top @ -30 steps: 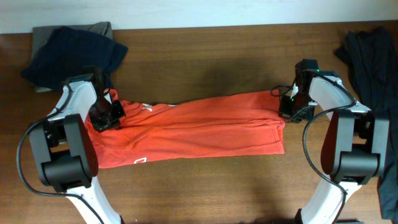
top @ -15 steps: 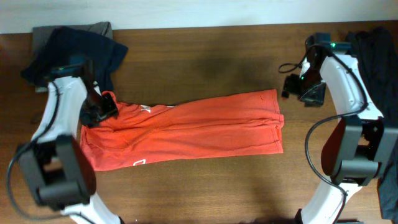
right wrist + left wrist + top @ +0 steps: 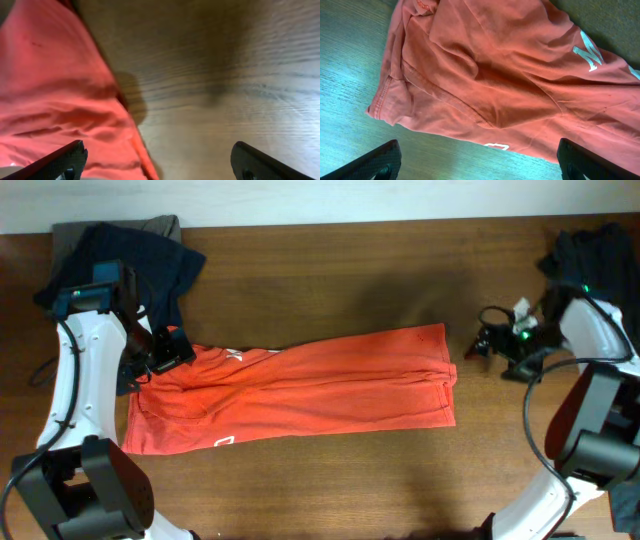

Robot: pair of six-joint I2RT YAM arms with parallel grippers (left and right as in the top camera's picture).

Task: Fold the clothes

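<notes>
- We see a large red-orange short-sleeved cotton T-shirt (image 3: 300, 385) lying near the middle of the brown wooden table (image 3: 330, 290). It is gathered into a long, wrinkled band running left to right, with the right end slightly farther from the robot than the left.
- The left gripper (image 3: 163, 352) hangs over the far left end of the T-shirt, beside the bunched collar area. In the left wrist view its two black fingers (image 3: 380, 161) stand wide apart at the lower corners with only flat cloth below, so this claw is released and grasps nothing.
- In that same view we read part of the bold white lettering (image 3: 587, 52) at the right and a small white logo (image 3: 496, 146) near the lower hem.
- The right gripper (image 3: 487, 342) hovers over bare wood just off the right end of the T-shirt, apart from the cloth. The right wrist view shows its fingers (image 3: 67, 159) spread wide, with the shirt edge to the left and wood grain to the right. This claw is released too.
- A crumpled dark navy garment (image 3: 120, 265) lies on a folded grey cloth (image 3: 160, 225) at the far left corner of the table.
- A heap of dark clothes (image 3: 600, 270) sits at the far right edge.
</notes>
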